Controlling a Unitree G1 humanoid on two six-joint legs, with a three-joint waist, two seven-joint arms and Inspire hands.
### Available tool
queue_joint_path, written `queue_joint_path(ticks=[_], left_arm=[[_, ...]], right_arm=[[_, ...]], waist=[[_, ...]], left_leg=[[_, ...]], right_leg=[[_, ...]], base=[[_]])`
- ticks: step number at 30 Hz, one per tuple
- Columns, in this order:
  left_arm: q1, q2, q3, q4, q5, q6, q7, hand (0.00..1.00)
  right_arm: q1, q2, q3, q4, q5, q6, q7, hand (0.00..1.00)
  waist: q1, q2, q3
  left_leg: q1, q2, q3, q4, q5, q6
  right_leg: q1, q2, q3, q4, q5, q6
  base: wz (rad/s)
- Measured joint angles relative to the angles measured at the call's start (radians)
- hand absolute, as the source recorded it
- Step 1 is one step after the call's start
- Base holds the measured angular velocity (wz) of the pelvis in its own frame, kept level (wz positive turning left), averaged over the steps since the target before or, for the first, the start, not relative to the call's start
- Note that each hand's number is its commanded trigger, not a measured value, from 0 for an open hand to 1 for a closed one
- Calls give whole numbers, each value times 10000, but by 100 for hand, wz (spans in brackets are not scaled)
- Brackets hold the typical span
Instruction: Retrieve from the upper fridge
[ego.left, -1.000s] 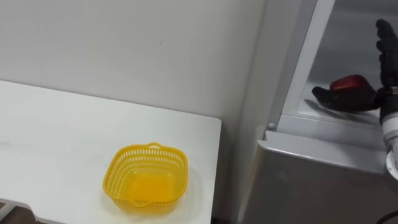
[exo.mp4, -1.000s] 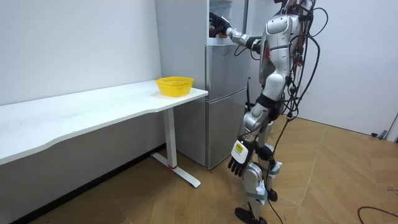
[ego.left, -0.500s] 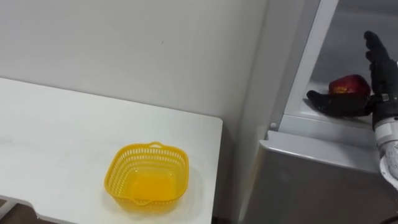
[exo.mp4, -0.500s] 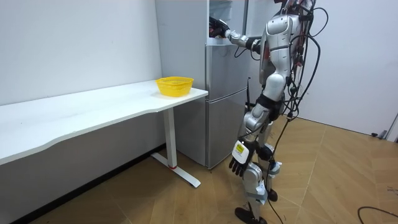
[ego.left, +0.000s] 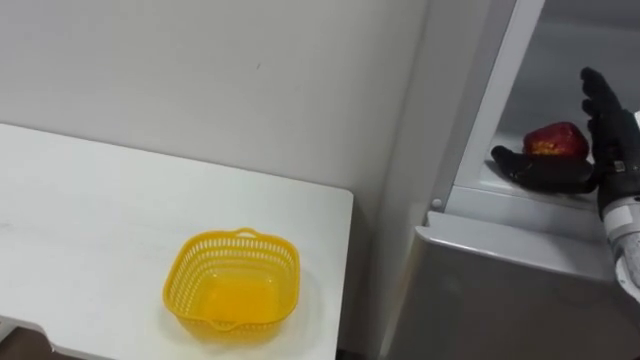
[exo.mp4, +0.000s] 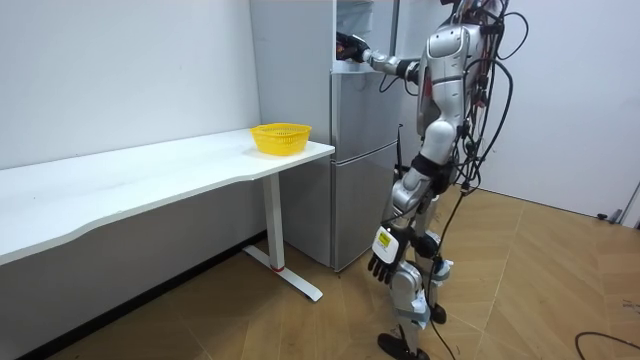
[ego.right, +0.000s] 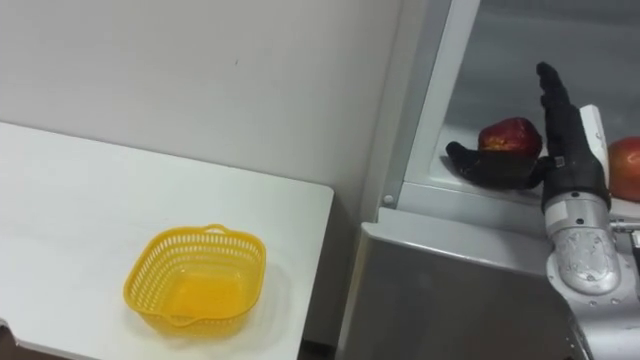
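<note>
Inside the open upper compartment of the tall grey fridge (exo.mp4: 358, 170), the right hand (ego.right: 566, 150) is holding its fingers straight and upright, thumb stretching left, gripping nothing. The round red apple (ego.right: 508, 134) is sitting on the white shelf (ego.right: 450, 190) between thumb and fingers. Left of centre, a yellow perforated plastic basket (ego.left: 233, 285) is resting on the white table (ego.left: 80, 220). The left hand (exo.mp4: 383, 264) is hanging relaxed near the robot's knee.

A yellow basket (ego.left: 232, 282) sits on the white table (ego.left: 80, 210); a red fruit (ego.left: 556, 140) rests on the fridge shelf (ego.left: 478, 178).
</note>
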Motion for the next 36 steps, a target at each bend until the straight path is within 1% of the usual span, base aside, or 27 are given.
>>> queue_joint_path(ticks=[2, 3, 4, 9, 12, 16, 20, 24, 26, 28, 31, 36], left_arm=[[-24, 8, -50, 1, 3, 70, -9, 0], [-24, 9, -54, 1, 3, 89, -12, 0], [-23, 8, -56, 2, 3, 144, -17, 0], [-99, 27, -54, 3, 3, 215, -25, 0], [-125, 29, -56, 3, 7, 264, -28, 0], [-132, 39, -57, 3, 6, 367, -28, 0], [-136, 64, -108, 3, 7, 383, -27, 0], [-134, 112, -205, 3, 8, 389, -27, 0], [-135, 135, -276, 3, 10, 390, -27, 0], [-135, 137, -276, 2, 10, 392, -27, 0], [-137, 139, -290, 3, 10, 396, -27, 0], [-174, 149, -363, 3, 7, 396, -25, 0]], right_arm=[[-8, -1, 0, 14, -4, 87, 117, 0], [-13, -3, -1, 32, -6, 89, 159, 35], [-49, -5, 1, 98, -23, 90, 244, 100], [-411, -10, 11, 512, -34, 153, 620, 100], [-523, -36, 11, 623, -83, 222, 864, 100], [-594, -62, 12, 774, -83, 321, 1090, 100], [-600, -62, 10, 878, -93, 315, 1252, 100], [-616, -62, 12, 892, -101, 312, 1289, 100], [-624, -62, 9, 892, -163, 308, 1365, 100], [-665, -62, 9, 892, -255, 309, 1416, 100], [-679, -62, 10, 863, -364, 309, 1450, 100], [-680, -61, 28, 865, -353, 310, 1459, 100]], waist=[[4, 22, 15], [5, 33, 23], [16, 69, 48], [-5, 119, 82], [-53, 113, 64], [-79, 77, 14], [-88, 74, 1], [-83, 102, 20], [-102, 151, 54], [-133, 192, 64], [-158, 234, 51], [-134, 231, 38]], left_leg=[[6, 0, 2, 17, 0, 0], [9, 0, 2, 20, 0, 0], [19, 0, 2, 22, 0, 0], [-24, 0, 0, 14, -1, -2], [-40, 1, 0, 12, -2, -3], [6, 0, 1, 24, -1, -3], [49, 1, 5, 26, -1, -2], [94, 1, 5, 28, -1, -2], [149, 1, 5, 22, -1, -2], [159, 1, 5, 14, -1, -2], [144, 1, 5, 6, -1, -2], [160, 1, 6, 18, -1, -2]], right_leg=[[11, 0, 0, 6, 5, -7], [15, 0, 0, 7, 6, -8], [9, 0, 0, 11, 7, -11], [-15, -1, -1, 73, 11, -18], [-18, 0, -1, 84, 11, -17], [-17, 1, -1, 85, 11, -17], [23, 1, 0, 83, 11, -17], [89, 1, 0, 36, 12, -17], [155, 3, 0, 14, 13, -19], [164, 5, 0, 17, 13, -19], [149, 4, 0, 37, 13, -19], [134, 3, 5, 69, 13, -19]], base=[[0], [0], [0], [0], [0], [0], [0], [0], [0], [0], [0], [0]])
